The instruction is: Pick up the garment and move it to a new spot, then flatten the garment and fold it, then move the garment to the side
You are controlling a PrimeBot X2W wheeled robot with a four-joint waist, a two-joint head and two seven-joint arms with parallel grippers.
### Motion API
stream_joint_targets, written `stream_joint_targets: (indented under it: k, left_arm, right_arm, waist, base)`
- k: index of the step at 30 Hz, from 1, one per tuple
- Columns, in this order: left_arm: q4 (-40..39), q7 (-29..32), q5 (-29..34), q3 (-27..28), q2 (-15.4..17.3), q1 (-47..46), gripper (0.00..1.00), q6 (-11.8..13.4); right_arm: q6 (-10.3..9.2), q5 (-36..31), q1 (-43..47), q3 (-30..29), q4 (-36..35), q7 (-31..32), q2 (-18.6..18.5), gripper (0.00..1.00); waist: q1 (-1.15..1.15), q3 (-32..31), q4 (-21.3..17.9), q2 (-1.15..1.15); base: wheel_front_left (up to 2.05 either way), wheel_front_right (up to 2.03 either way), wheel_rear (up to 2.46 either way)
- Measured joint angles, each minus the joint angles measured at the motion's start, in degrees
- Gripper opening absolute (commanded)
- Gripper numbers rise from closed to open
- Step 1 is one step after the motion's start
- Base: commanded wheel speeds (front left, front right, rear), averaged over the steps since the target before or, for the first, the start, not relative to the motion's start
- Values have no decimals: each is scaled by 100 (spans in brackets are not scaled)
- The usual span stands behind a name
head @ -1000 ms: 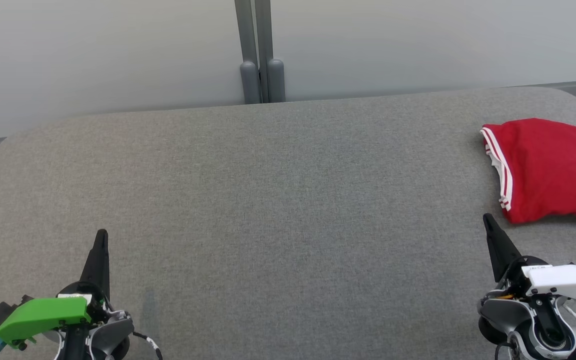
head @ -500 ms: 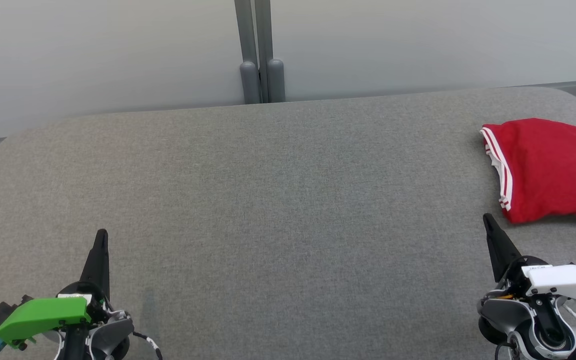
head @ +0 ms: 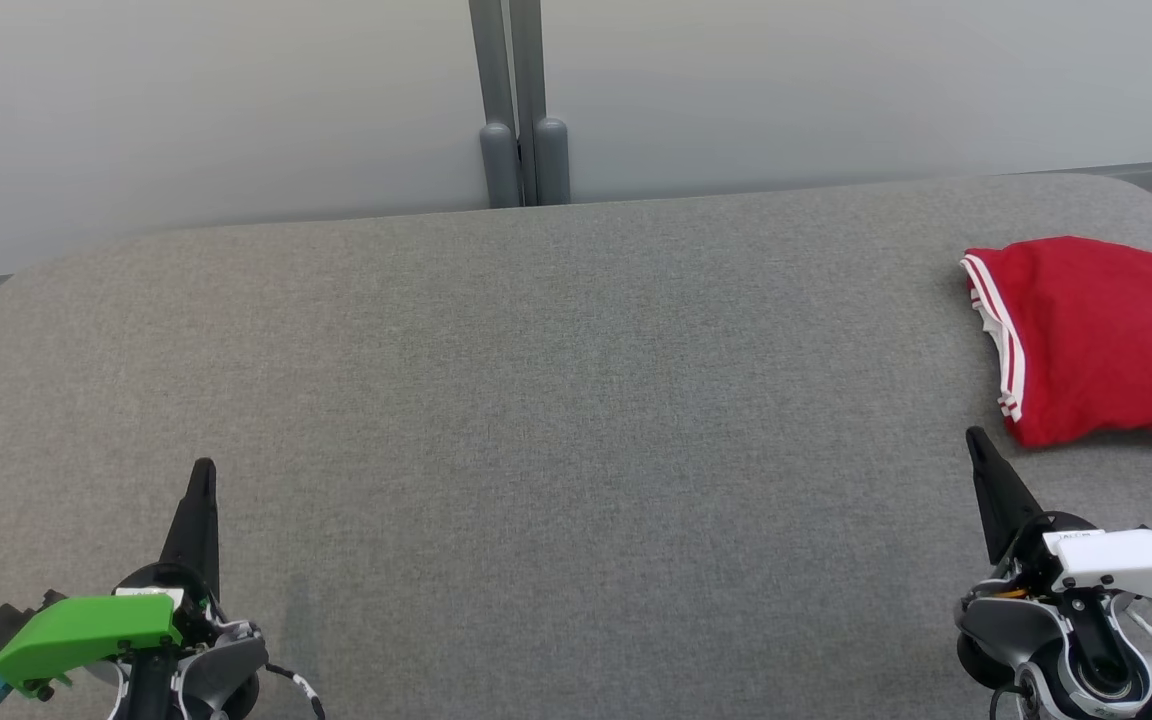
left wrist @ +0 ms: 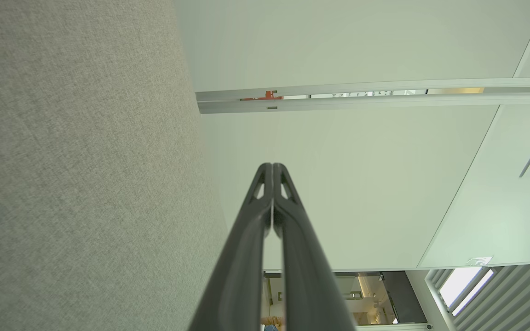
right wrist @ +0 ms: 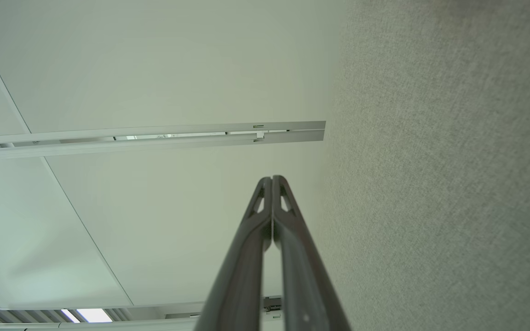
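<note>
Entry: garment task, state of progress. All places taken from the grey post at the middle of the counter's far edge

1. Garment: red, with white-striped trim along the edge facing the post. Lies on the counter well to the right of the post and somewhat nearer the robot. It sits as a compact, layered shape with no sleeves spread out, and its right part runs past the head view's border, so the full outline cannot be checked

2. Left tool: far to the left of the post, at the counter's near side. Its fingers are pressed together along their length and hold nothing

3. Right tool: far to the right of the post, at the near side. Its fingers are closed tip to tip and empty; near the garment, not touching it

4. Counter stretch directly before the post: bare grey fabric

Assessment: the garment looks folded and already put aside, and both tools are parked clear of it, so pick-up, flattening, folding and the move to the side all appear done. Nothing obvious is left, though the fold's neatness on the hidden side is unconfirmed
</note>
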Motion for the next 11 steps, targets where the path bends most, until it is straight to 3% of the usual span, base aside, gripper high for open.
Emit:
stream_joint_targets:
  k: [11]
  left_arm:
    - [0,0,0,0,0,0,0,0]
  right_arm:
    - [0,0,0,0,0,0,0,0]
  waist:
    - [0,0,0,0]
  base:
    - [0,0,0]
